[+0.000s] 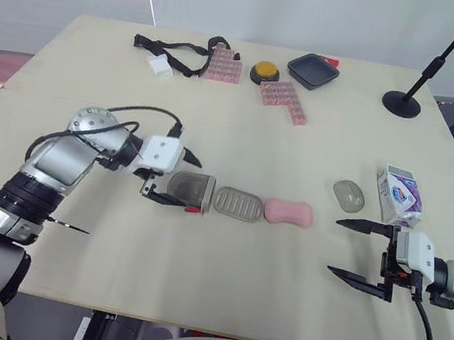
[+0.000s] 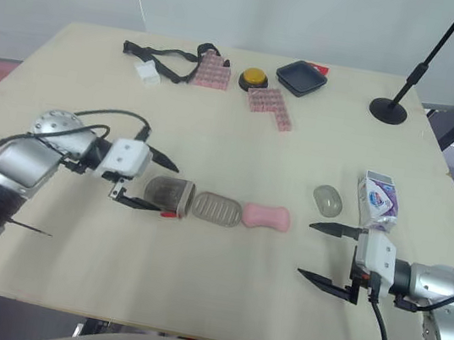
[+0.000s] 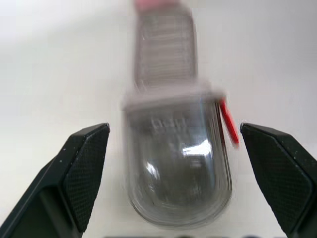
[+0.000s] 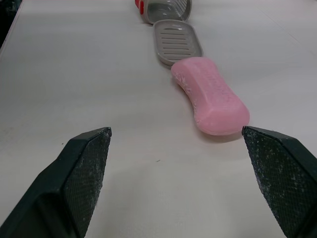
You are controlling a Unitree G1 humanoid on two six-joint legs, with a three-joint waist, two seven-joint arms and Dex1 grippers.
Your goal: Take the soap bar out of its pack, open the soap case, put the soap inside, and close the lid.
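Beige table point(image 1: 193, 285), pink soap point(image 1: 289, 213), white backdrop point(image 1: 319, 13)

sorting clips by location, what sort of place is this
Most likely a robotics lab or test room, not a bathroom: a plain pale table against a blank white backdrop, a black stand at its far right corner, and a yellow push button near the far edge.

No legible text anywhere; soap pack point(image 1: 400, 194) printing too small to read
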